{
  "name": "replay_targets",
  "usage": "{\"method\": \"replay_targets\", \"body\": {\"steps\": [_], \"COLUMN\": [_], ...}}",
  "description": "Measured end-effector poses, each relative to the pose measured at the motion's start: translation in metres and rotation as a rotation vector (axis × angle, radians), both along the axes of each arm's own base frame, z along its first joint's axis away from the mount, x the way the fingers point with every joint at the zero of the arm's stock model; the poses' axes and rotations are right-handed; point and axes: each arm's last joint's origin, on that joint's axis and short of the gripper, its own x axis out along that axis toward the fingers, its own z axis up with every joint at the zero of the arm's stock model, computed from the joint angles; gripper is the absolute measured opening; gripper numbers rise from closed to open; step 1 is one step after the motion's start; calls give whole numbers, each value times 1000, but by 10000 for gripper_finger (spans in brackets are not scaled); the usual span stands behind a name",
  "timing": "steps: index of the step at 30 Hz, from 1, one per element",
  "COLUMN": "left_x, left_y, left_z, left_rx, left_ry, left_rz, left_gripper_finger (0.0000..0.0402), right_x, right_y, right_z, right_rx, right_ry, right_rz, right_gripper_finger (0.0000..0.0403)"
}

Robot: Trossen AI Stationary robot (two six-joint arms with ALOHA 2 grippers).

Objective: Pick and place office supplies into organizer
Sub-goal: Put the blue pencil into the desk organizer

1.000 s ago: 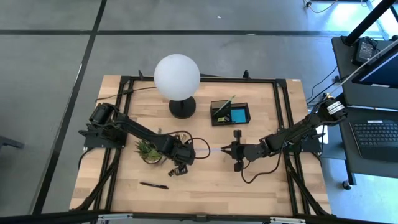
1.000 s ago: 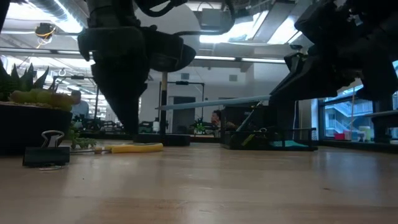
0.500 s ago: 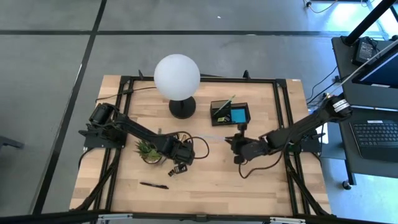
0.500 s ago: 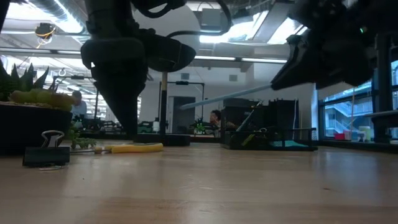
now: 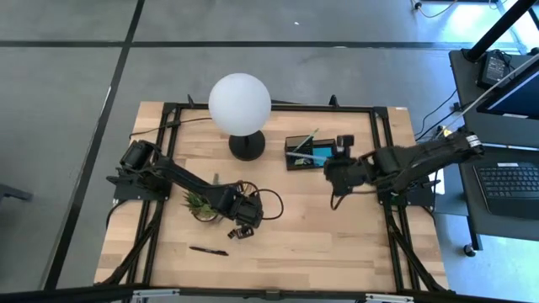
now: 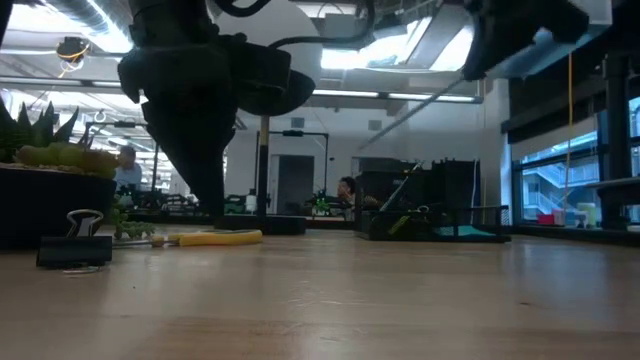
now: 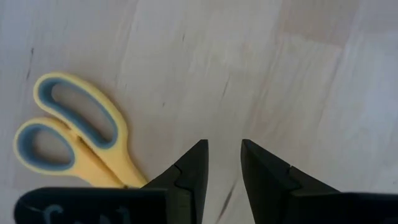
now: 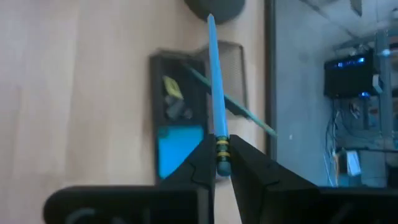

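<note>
Right claw (image 8: 219, 163) is pinching a blue pencil (image 8: 215, 87) by its very end, up over the organizer (image 5: 312, 154). With that grip it could swivel, miss the slot or knock the green pencil (image 8: 233, 104) leaning there. Left claw (image 7: 222, 163), slightly spread and empty, hangs low beside the scissors (image 7: 74, 140) on the bench (image 5: 295, 227).
</note>
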Motion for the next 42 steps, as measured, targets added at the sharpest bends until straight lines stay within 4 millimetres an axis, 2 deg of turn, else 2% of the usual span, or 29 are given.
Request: {"method": "replay_targets", "body": {"steps": [6,11,20,29,33,42], "left_x": [3,5,10,12,12,13], "left_y": [-5,-7,-7,-8,-7,-6], "left_z": [2,3,5,6,6,6], "left_rx": [14,18,70,78,96,121], "left_ry": [-56,-77,-131,-153,-164,-171], "left_rz": [-19,-55,-91,-116,-108,-98], "left_gripper_finger": [88,88,88,88,88,88], "right_x": [-5,-5,-7,-4,5,29], "right_y": [-21,-38,-73,-97,-106,-133], "right_z": [42,55,54,53,46,18], "right_rx": [-27,-23,-14,6,36,61], "right_ry": [69,141,234,234,269,397], "right_rz": [47,167,196,218,271,269], "right_gripper_finger": [39,39,39,39,39,39]}}
